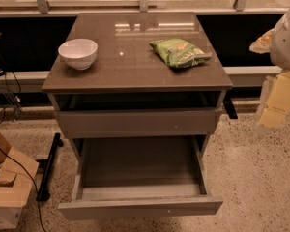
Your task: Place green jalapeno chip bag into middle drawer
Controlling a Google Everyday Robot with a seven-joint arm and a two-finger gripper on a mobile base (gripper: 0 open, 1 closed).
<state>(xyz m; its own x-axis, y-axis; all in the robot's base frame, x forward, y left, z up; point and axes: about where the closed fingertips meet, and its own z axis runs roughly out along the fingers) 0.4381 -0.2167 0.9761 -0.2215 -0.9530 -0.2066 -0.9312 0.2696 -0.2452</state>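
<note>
The green jalapeno chip bag [180,52] lies flat on the right part of the grey cabinet top [130,74]. The middle drawer [140,207] is pulled out below, with its dark bottom bare and nothing inside. My gripper [274,100] hangs at the far right edge of the view, off to the right of the cabinet above the height of the cabinet top. It is apart from the bag and holds nothing that I can see. The white arm [289,37] rises above it.
A white bowl [78,53] stands on the left of the cabinet top. A plain grey drawer front [137,122] sits above the open drawer. A cardboard box [5,187] and a black stand leg [48,168] are on the floor to the left.
</note>
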